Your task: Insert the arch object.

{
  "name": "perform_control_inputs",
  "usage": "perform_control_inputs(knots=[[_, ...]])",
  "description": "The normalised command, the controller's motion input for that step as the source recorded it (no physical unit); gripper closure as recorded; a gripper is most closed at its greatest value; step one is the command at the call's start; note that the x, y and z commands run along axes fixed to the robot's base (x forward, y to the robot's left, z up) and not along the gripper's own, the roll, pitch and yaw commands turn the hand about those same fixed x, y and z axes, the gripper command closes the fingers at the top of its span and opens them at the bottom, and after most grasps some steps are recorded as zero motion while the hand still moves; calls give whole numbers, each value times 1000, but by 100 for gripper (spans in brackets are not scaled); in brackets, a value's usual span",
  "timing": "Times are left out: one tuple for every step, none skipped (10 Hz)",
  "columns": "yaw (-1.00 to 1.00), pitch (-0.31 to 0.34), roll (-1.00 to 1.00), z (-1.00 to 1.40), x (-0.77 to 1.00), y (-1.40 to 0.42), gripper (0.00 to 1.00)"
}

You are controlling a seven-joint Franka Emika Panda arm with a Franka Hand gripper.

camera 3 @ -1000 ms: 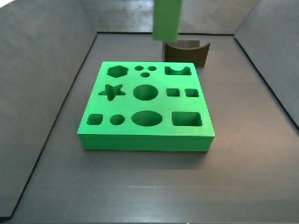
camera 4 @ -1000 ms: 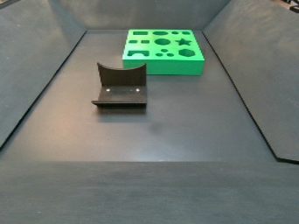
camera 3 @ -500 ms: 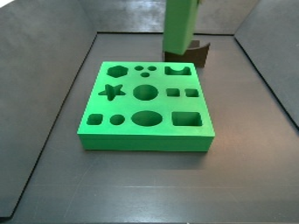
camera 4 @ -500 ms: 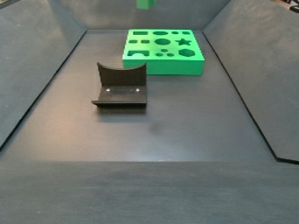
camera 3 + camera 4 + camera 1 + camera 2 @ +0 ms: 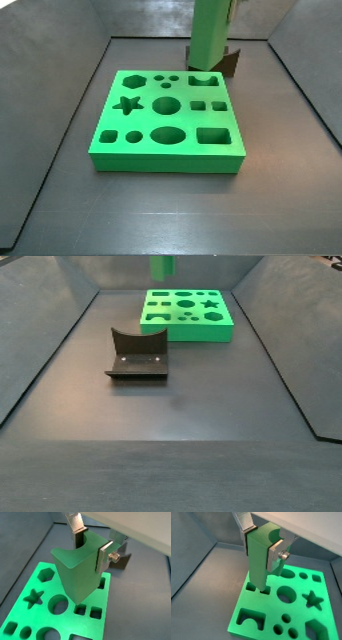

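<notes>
My gripper is shut on the arch object, a tall bright-green block with a notch in its upper end between the fingers. The same grip shows in the other wrist view, gripper on block. The block hangs upright above the green holed board, over its far side near the arch-shaped hole. In one side view a sliver of the gripper shows beside the block; in the other the gripper is out of frame above. The block's lower end stays clear of the board.
The dark fixture stands on the floor beside the board; it also shows behind the block. The board has star, hexagon, round and square holes. Sloping dark walls ring the floor.
The arch object has come down from the top of the frame toward the board's far side, still held in my gripper. Board and fixture have not moved.
</notes>
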Motion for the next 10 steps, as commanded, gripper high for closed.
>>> perform_control_inputs(knots=[[-717,111,-69,-237,177,180,100],[-763,123,-27,-217,163,183,100],[-786,111,0,-123,114,191,100],[-789,114,0,-123,111,194,100],[-789,117,0,-129,109,197,100],[-786,117,0,-134,103,203,100],[-786,121,0,-134,103,203,100],[-806,109,0,-111,86,189,100],[-911,53,0,-3,0,63,100],[-991,3,24,0,0,0,100]])
